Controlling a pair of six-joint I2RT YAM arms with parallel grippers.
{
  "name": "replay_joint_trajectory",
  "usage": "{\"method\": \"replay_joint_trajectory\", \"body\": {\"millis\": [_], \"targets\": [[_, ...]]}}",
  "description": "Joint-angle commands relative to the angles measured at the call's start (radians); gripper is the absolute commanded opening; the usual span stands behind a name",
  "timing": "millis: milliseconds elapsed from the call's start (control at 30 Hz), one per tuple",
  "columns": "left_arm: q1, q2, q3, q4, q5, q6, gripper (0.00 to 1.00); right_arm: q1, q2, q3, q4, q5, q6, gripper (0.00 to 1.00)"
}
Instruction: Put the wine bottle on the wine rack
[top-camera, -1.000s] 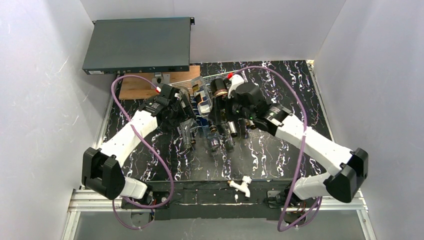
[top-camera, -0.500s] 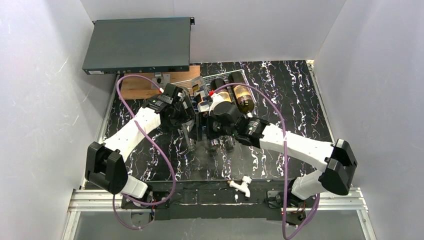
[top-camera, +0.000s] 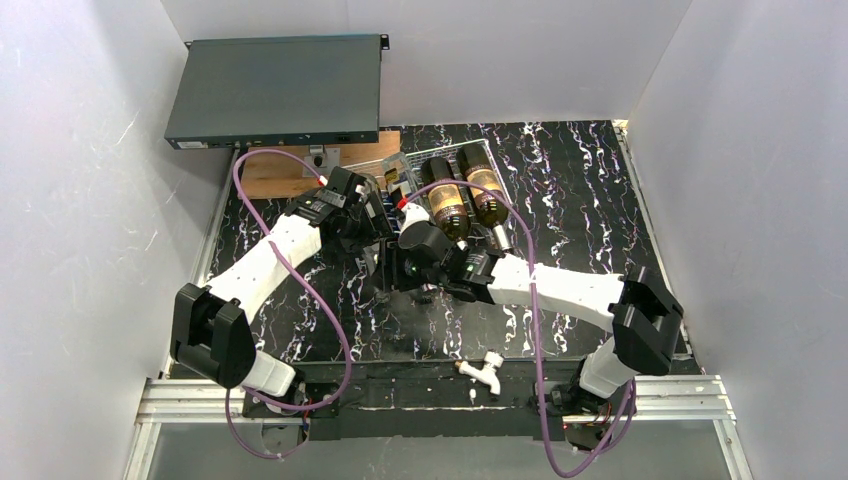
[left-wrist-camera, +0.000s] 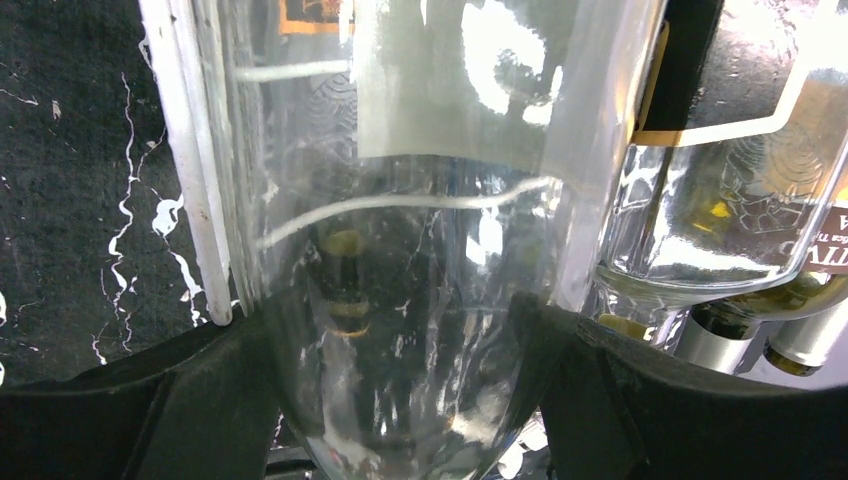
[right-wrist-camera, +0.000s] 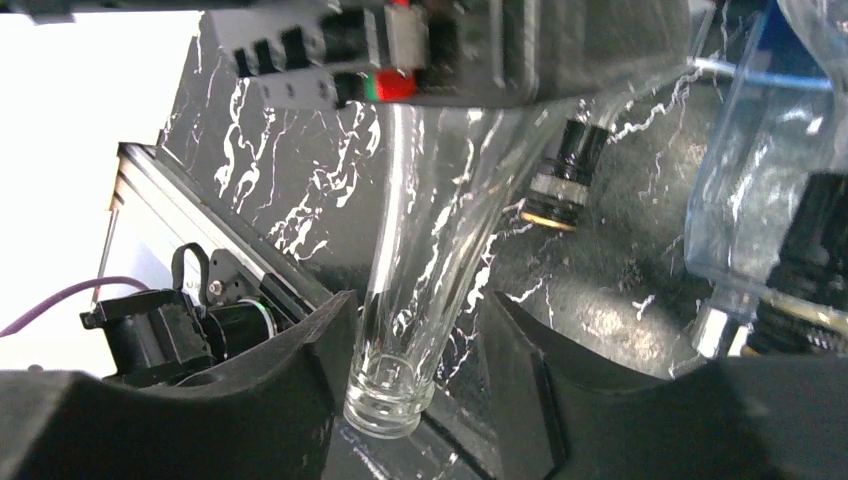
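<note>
left gripper (left-wrist-camera: 400, 400) has the clear wine bottle (left-wrist-camera: 400, 230) clamped at the wine rack (top-camera: 478, 148)'s left side. right gripper (right-wrist-camera: 415, 370) sits loose round its neck, so I'd pinch squarely first

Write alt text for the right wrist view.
The neck of a clear glass bottle points toward the camera between the open fingers of the right gripper. The left gripper holds its wider end above a black marbled table.

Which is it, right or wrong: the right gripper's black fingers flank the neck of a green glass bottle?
Wrong in colour: the glass bottle is clear, not green, as the right wrist view shows. The right gripper's black fingers do flank its neck.
</note>
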Motion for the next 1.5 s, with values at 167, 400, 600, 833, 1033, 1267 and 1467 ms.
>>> {"method": "replay_joint_trajectory", "body": {"millis": [167, 400, 600, 833, 1033, 1267, 1467], "targets": [[0.038, -0.02, 0.057, -0.06, -0.053, 0.036, 0.0, 0.004, 0.052, -0.025, 0.184, -0.009, 0.046, 0.43], [0.038, -0.023, 0.064, -0.069, -0.028, 0.054, 0.0, 0.004, 0.053, -0.031, 0.188, 0.029, 0.048, 0.36], [0.04, -0.026, 0.087, -0.088, -0.022, 0.078, 0.31, 0.004, 0.043, -0.045, 0.21, 0.058, 0.06, 0.28], [0.041, -0.045, 0.148, -0.141, -0.073, 0.136, 0.66, -0.004, 0.053, -0.049, 0.236, 0.09, 0.064, 0.18], [0.044, -0.057, 0.216, -0.21, -0.109, 0.176, 0.97, -0.007, 0.059, -0.051, 0.252, 0.101, 0.066, 0.17], [0.046, 0.044, 0.267, -0.234, -0.06, 0.19, 0.98, -0.018, 0.062, -0.053, 0.267, 0.123, 0.078, 0.16], [0.06, -0.023, 0.273, -0.259, -0.131, 0.192, 0.98, -0.045, 0.085, -0.033, 0.271, 0.106, 0.061, 0.16]]}}
